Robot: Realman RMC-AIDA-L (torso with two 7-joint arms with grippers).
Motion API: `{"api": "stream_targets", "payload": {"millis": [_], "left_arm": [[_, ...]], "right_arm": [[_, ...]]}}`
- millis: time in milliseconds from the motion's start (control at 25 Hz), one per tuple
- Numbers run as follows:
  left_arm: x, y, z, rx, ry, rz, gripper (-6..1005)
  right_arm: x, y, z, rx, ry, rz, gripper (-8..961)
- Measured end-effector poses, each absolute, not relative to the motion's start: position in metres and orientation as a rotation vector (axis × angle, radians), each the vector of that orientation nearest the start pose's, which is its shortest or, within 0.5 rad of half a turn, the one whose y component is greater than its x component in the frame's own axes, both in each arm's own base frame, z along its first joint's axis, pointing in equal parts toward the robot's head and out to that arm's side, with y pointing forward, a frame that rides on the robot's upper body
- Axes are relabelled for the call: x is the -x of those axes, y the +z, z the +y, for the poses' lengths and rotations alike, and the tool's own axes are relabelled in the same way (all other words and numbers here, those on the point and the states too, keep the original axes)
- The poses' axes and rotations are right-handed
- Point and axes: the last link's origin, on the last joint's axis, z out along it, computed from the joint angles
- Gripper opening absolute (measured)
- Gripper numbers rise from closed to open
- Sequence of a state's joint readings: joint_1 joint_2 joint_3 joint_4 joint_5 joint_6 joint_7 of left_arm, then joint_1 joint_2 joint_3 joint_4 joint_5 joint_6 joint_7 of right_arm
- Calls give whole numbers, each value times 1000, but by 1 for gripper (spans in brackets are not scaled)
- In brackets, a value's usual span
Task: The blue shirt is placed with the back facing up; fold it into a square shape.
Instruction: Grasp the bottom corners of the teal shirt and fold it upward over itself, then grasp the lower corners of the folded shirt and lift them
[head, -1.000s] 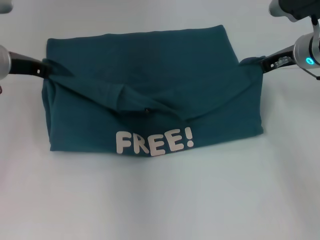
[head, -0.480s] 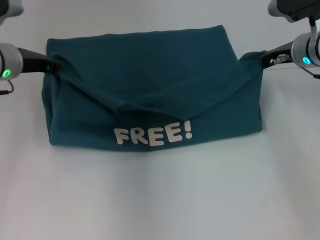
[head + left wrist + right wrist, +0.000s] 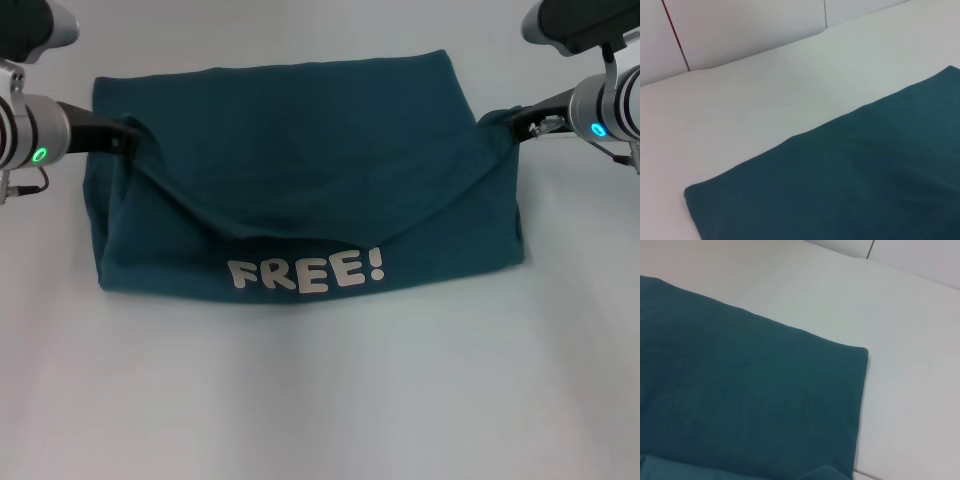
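The blue shirt (image 3: 300, 170) lies partly folded on the white table, with its near half lifted so the white word "FREE!" (image 3: 305, 271) faces me. My left gripper (image 3: 125, 140) is shut on the shirt's left edge and holds it up. My right gripper (image 3: 515, 125) is shut on the shirt's right edge and holds it up. The fabric sags between them. The flat far part of the shirt shows in the left wrist view (image 3: 850, 175) and in the right wrist view (image 3: 740, 390).
The white table (image 3: 320, 400) runs bare in front of the shirt. A wall with panel seams (image 3: 740, 30) stands beyond the table's far edge.
Both grippers have moved inward, carrying the lifted edges. The sagging fold has smoothed out and the word "FREE!" has risen slightly.
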State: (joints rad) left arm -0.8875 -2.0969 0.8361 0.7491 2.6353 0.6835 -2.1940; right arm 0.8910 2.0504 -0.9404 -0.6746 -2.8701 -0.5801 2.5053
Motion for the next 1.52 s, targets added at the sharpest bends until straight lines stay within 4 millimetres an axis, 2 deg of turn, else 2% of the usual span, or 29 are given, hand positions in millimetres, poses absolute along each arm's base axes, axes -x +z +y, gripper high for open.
{"api": "stream_targets", "payload": {"millis": [480,720,800,1240,1480,1520], "left_arm": [[206,21,493,2030,-65,-725,155],[210,23,493,2005,-75,-738,158],[211,22,492,2007,-71,-742,291],[207,29,491,2042,-167,-815,823],[209,36,471,2175,-172,-870,946],[212,39,465,2193,-174,-891,946]], "right_arm": [[-239,39,493,1908,-77,823,17],[-238,39,494,1900,-69,819,230],[-238,39,493,1901,-68,820,452],[-235,29,490,1924,-71,818,726],[-230,33,483,1989,-114,864,930],[-229,36,480,2001,-122,877,929]]}}
